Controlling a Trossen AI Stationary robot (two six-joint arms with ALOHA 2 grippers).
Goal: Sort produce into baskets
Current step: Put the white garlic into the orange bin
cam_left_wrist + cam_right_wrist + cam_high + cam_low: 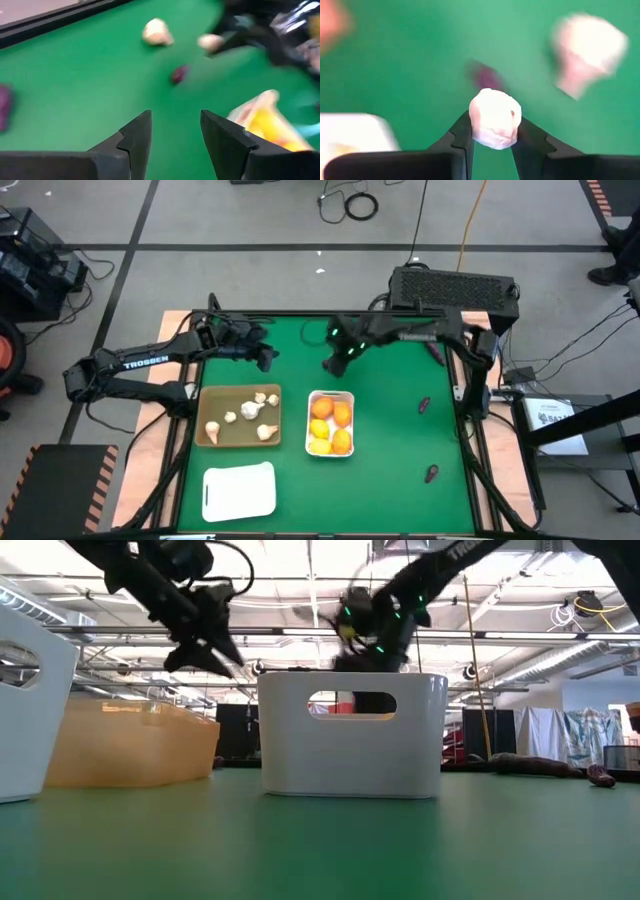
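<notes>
While the right gripper grips a garlic bulb across its middle above the tabletop's far-centre, the left gripper gapes empty; item likely light, papery, crushable, favouring a gentle hold.

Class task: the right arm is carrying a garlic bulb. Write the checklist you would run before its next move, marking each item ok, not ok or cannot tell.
1. Right end effector shut on the garlic bulb: ok.
2. Tan basket already holds garlic, with free room: ok.
3. Bulb directly over the tan basket: not ok; it hangs over green mat behind the citrus basket.
4. Left end effector open and empty: ok.
5. Left arm out of the path: cannot tell.
</notes>
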